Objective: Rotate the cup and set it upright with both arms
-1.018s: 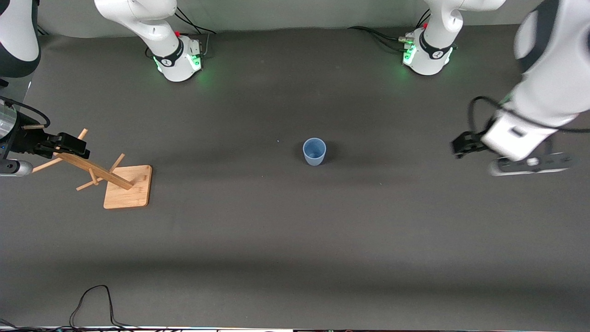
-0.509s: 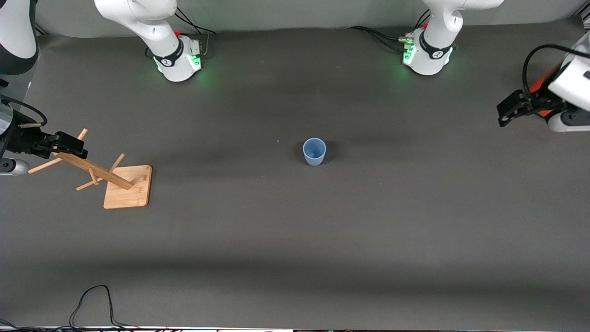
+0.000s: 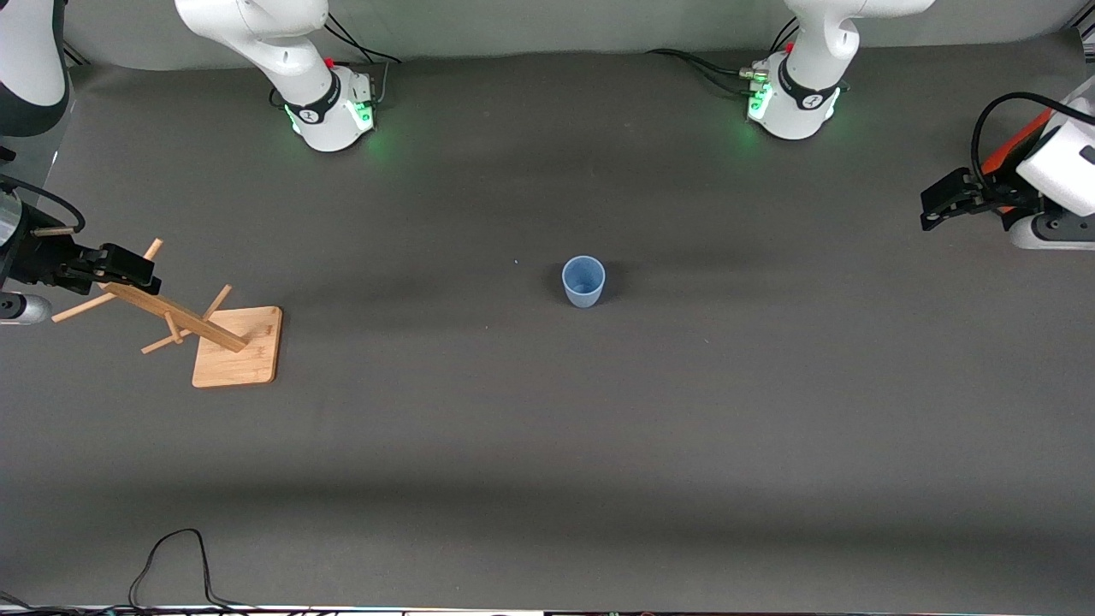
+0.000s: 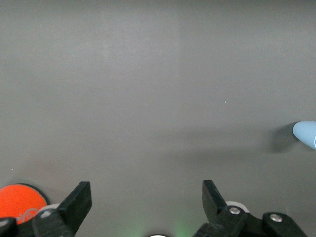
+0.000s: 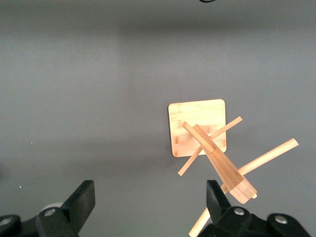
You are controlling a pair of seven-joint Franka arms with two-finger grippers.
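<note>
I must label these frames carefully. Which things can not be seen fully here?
- Cup: left wrist view, cut off by the frame edge; whole in the front view.
- Orange-red object: left wrist view, cut by the edge and the left end effector.
- Right end effector: fingertips only, right wrist view.

The cup (image 3: 583,281) stands upright mid-table, well apart from my wooden rack (image 3: 224,342) toward my right arm's end. My right gripper (image 3: 128,267) hangs over that rack; my left gripper (image 3: 939,205) hangs over my left arm's end.
</note>
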